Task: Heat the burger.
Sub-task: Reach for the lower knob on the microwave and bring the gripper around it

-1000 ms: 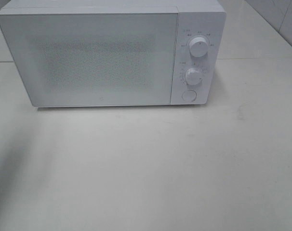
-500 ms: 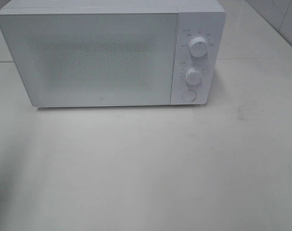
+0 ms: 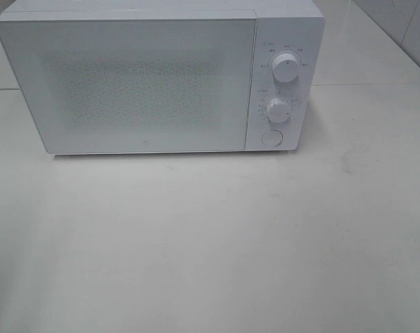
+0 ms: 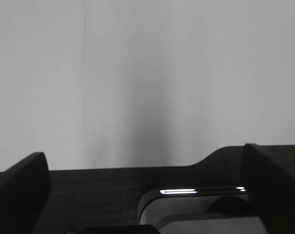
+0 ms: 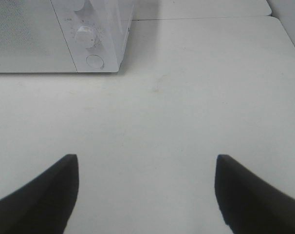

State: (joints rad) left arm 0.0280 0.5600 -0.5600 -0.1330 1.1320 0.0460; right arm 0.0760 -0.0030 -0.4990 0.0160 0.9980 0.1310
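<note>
The left gripper (image 4: 145, 163) stood spread wide, its two dark fingers (image 4: 21, 187) at opposite edges of the left wrist view, with nothing between them and nothing touching them. In front of it lay a plain white surface (image 4: 147, 73), bordered on the gripper's side by a dark band (image 4: 99, 192); what that surface was could not be told.

The right gripper (image 5: 146, 161) was also parted, though a little less fully. Its black fingers (image 5: 40, 200) hung over the bare white desk (image 5: 186, 107), well apart from each other, pinching nothing and touching nothing. Neither gripper showed in the high view.

A white microwave (image 3: 286, 28) sat at the far side of the desk (image 3: 210, 243). Its door (image 3: 127, 87) was shut flat against the body. The speckled window in the door was pale and cloudy, so nothing behind it could be made out. On the control panel to the right of the door, an upper dial (image 3: 285, 69) stood above a lower dial (image 3: 278, 111), with a round button (image 3: 270, 138) beneath them. The right wrist view caught the same lower dial (image 5: 86, 35) and button (image 5: 94, 61) at the microwave's near corner, well away from the right gripper.

The burger appeared in none of the views; whether it sat behind the closed door could not be told.
</note>
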